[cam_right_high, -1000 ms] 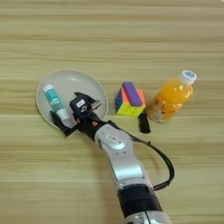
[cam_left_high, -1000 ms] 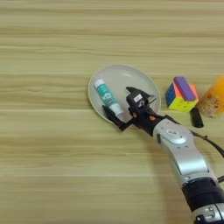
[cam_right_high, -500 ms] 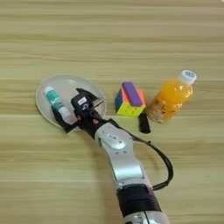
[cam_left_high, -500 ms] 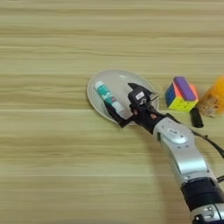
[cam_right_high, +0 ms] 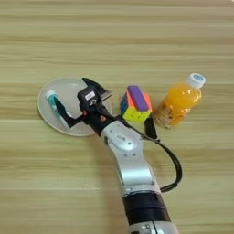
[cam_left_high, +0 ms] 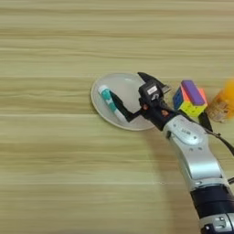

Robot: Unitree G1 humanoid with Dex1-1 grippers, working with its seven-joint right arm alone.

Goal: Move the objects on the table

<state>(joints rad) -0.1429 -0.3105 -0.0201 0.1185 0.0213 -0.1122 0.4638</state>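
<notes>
Over the last 1 second the right gripper (cam_left_high: 129, 92) has edged right across the plate (cam_right_high: 46, 118), its 2 fingers spread wide and empty, now just beside the glue stick (cam_left_high: 111, 102), probably readying a grasp.

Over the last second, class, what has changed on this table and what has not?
The hand has opened wider over the plate, its fingers spread beside the glue stick. The glue stick stayed lying in the plate. The puzzle cube with its purple block and the orange bottle are unmoved.
</notes>
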